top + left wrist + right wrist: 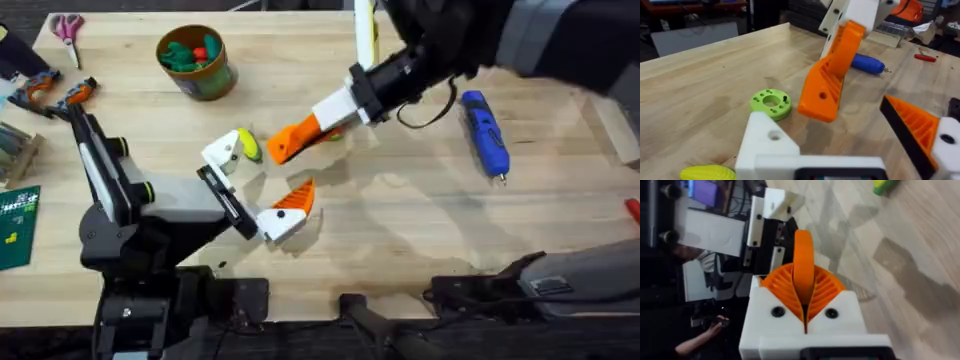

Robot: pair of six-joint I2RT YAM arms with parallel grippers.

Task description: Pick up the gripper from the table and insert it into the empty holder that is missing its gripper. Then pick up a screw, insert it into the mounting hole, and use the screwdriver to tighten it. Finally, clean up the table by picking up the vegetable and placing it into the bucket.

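Clamping the orange gripper (803,262) between its ribbed pads, the right pincer (285,146) hung tilted above mid-counter (400,230), the part's tip just beside the left arm's bare white holder (221,153). The left pincer (256,190) stood wide, one block plain, the other tipped with an orange triangle (295,197). The yellow-green vegetable (247,145) lay against the holder, with a lime ring (771,102) near. The blue screwdriver (485,133) rested well apart at the right; the green bucket (197,62) sat at the far left.
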